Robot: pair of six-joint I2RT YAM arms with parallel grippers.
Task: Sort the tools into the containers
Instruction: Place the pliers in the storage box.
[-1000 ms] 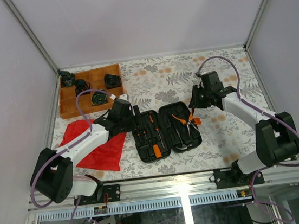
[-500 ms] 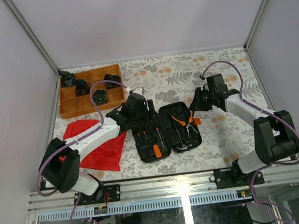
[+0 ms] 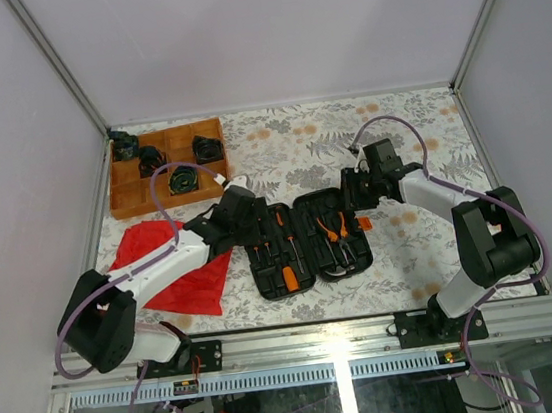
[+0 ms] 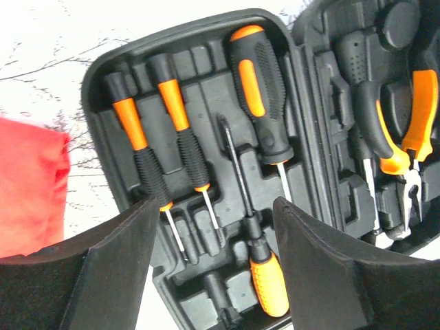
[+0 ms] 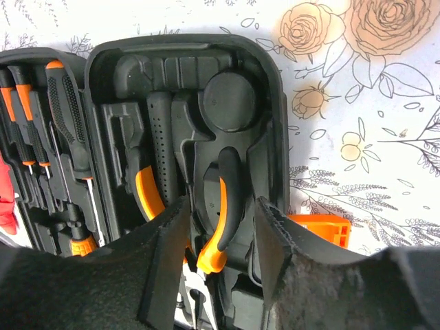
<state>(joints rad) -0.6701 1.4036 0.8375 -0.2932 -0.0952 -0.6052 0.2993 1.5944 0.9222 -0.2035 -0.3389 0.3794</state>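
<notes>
Your right gripper has moved in over the pliers in the case, jaws parted and empty like the left gripper's; sorting looks done, so close it next.

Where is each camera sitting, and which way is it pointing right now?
Top external: fixed above and behind, looking down on the table and open tool case; left arm and right arm show, bases nearest.
Left wrist: on the left arm, looking down at the screwdrivers; left gripper frames the bottom.
Right wrist: on the right arm, looking down at the pliers; right gripper frames the bottom.
Shared: both wrist views show the screwdrivers and the pliers.
</notes>
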